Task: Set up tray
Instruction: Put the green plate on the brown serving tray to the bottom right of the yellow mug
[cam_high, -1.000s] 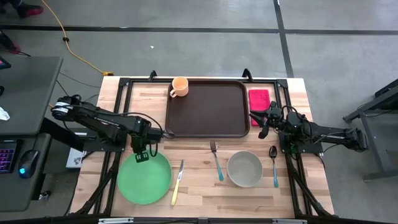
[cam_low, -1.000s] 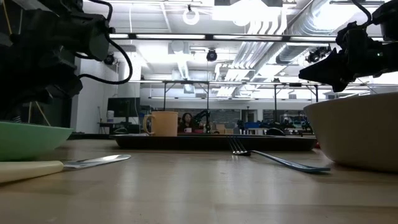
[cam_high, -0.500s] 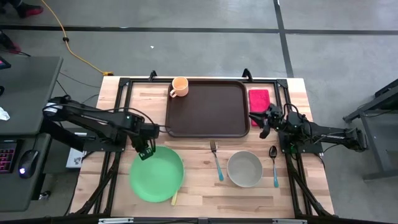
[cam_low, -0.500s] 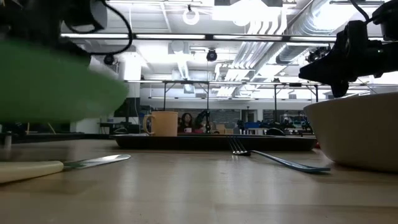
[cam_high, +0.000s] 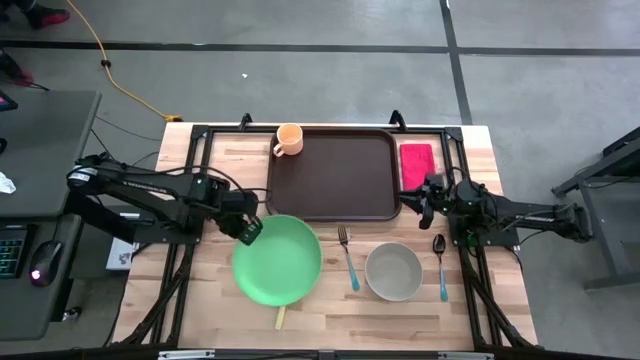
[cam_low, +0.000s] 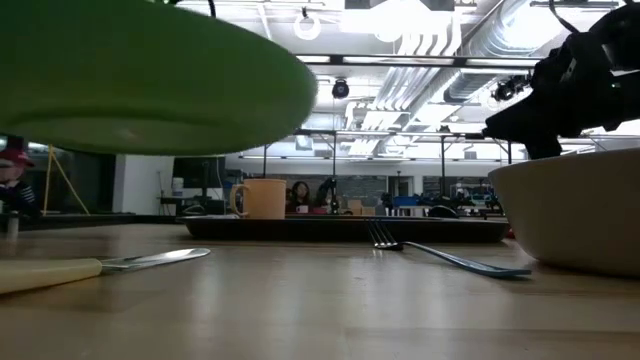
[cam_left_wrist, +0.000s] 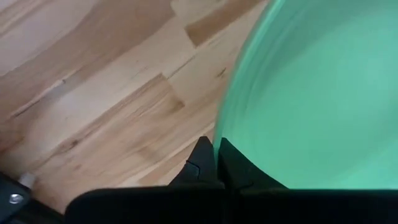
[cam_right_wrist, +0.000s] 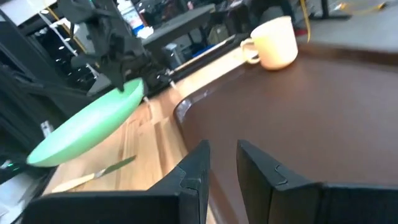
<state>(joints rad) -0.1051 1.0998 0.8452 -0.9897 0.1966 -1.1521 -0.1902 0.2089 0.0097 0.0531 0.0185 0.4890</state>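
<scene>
The round green plate (cam_high: 277, 260) is pinched at its rim by the left gripper (cam_high: 250, 231) and held off the wooden tabletop (tilted). The right gripper (cam_high: 428, 199) hovers, fingers slightly apart, beside the large dark brown rectangular plastic tray (cam_high: 335, 172) at the far edge.

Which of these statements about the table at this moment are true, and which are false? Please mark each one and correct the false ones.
1. The left tool grips the rim of the green plate and holds it above the table. True.
2. The orange mug stands in the middle of the tray. False: it sits at the tray's far left corner.
3. The red napkin lies on the wood beside the tray, not on it. True.
4. The right tool holds the spoon. False: it holds nothing and hovers by the tray's right edge.
5. The fork lies between the green plate and the bowl. True.
</scene>
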